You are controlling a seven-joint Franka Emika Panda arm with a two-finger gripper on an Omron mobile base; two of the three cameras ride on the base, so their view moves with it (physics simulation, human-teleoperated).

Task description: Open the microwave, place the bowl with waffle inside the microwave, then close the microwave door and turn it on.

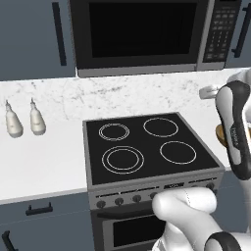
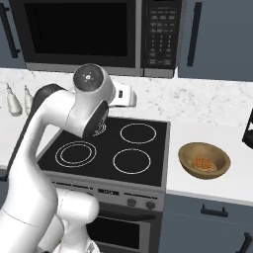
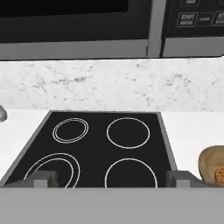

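Note:
The microwave (image 2: 94, 34) hangs above the stove, and its black glass microwave door (image 2: 79, 29) is shut. Its button panel (image 2: 160, 34) is on the right. The brown bowl (image 2: 204, 160) rests on the white counter right of the stove, with the waffle (image 2: 201, 163) lying inside it. In the hand view my gripper (image 3: 111, 180) is open, fingertips (image 3: 43, 179) far apart with nothing between them. It hovers over the cooktop below the microwave, facing the back wall. The bowl (image 3: 213, 166) shows at the lower right there, and the microwave door (image 3: 74, 22) along the top.
A black cooktop (image 1: 147, 147) with several burner rings lies under the arm, oven knobs (image 1: 119, 201) along its front. Two pale bottles (image 1: 24, 120) stand on the left counter. Blue cabinets (image 2: 217, 34) flank the microwave. A dark object (image 2: 248, 129) stands at the far right counter edge.

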